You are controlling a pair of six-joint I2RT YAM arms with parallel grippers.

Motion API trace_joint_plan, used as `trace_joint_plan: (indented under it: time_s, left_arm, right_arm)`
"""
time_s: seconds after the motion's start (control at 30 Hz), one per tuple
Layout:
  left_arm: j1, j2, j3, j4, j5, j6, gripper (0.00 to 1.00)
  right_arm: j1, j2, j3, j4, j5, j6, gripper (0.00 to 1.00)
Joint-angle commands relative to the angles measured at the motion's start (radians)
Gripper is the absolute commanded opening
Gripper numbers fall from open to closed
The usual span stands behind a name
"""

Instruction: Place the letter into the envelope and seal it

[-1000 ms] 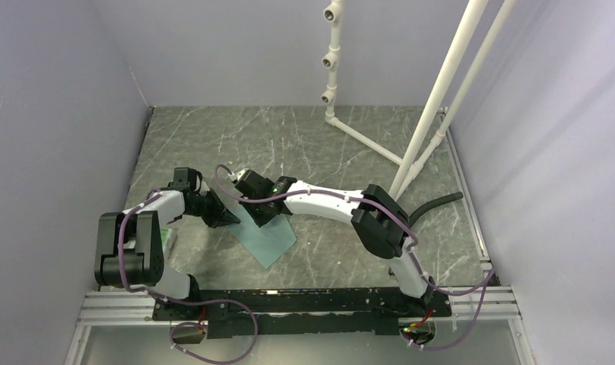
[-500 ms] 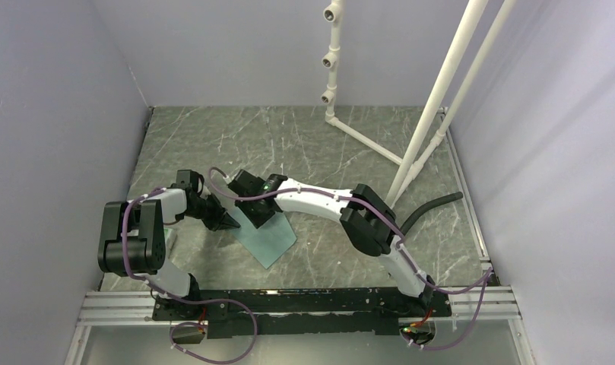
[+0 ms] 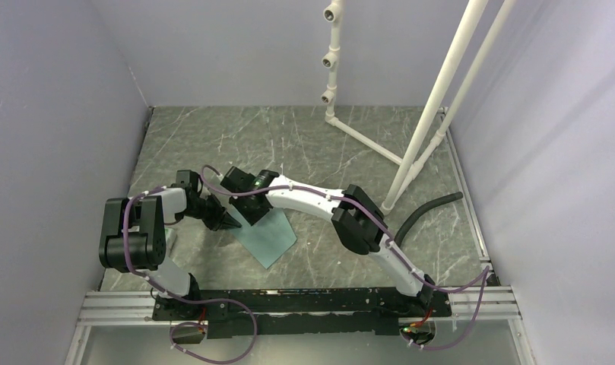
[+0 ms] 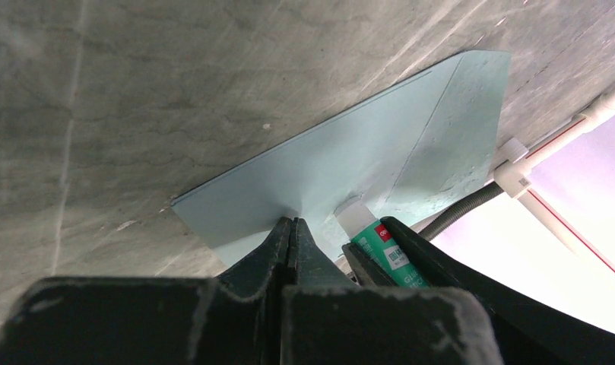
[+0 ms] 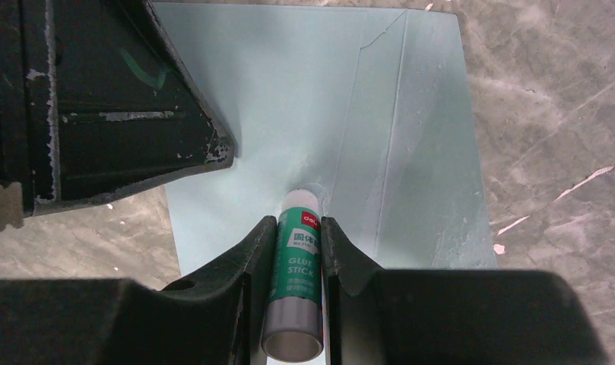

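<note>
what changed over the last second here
The right hand, shut on the glue stick, slid a little left across the envelope toward the left hand, its elbow swinging left too. The left arm's elbow shifted slightly. The envelope, both grips and the left hand's shut tip on the envelope stayed put.

White arm links, black joints, purple cables, scuffed black tool fingers

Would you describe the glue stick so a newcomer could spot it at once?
On the grey marble table, a teal envelope lies flat left of centre. Over it, the right gripper clamps the glue stick: the only cylinder there, green-and-white labelled, white tip on the paper.
</note>
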Motion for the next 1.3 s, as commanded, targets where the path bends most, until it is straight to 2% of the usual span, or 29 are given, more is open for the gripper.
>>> trace_joint_plan:
  time_s: [0.0, 0.3, 0.5, 0.63, 0.8, 1.0, 1.27]
  left_arm:
    - [-0.012, 0.045, -0.020, 0.012, -0.122, 0.004, 0.02]
    - [-0.011, 0.042, -0.029, 0.018, -0.146, -0.015, 0.02]
    - [-0.011, 0.045, -0.029, 0.022, -0.142, -0.016, 0.02]
    - [-0.012, 0.043, -0.032, 0.021, -0.142, -0.017, 0.03]
    - [-0.011, 0.044, -0.035, 0.020, -0.143, -0.015, 0.03]
    - [-0.009, 0.047, -0.034, 0.017, -0.142, -0.010, 0.02]
    - [-0.008, 0.051, -0.033, 0.018, -0.137, -0.008, 0.02]
  right_arm:
    - [0.004, 0.023, 0.005, -0.056, -0.017, -0.010, 0.00]
    - [0.003, -0.059, -0.087, -0.196, -0.146, -0.042, 0.00]
    - [0.005, -0.068, -0.097, -0.257, -0.155, -0.064, 0.00]
    - [0.004, -0.047, -0.087, -0.237, -0.088, -0.053, 0.00]
    - [0.003, -0.005, -0.055, -0.130, 0.017, -0.009, 0.00]
    - [-0.003, 0.066, 0.049, -0.069, 0.053, 0.013, 0.00]
    - [-0.012, 0.088, 0.073, -0.058, 0.049, 0.011, 0.00]
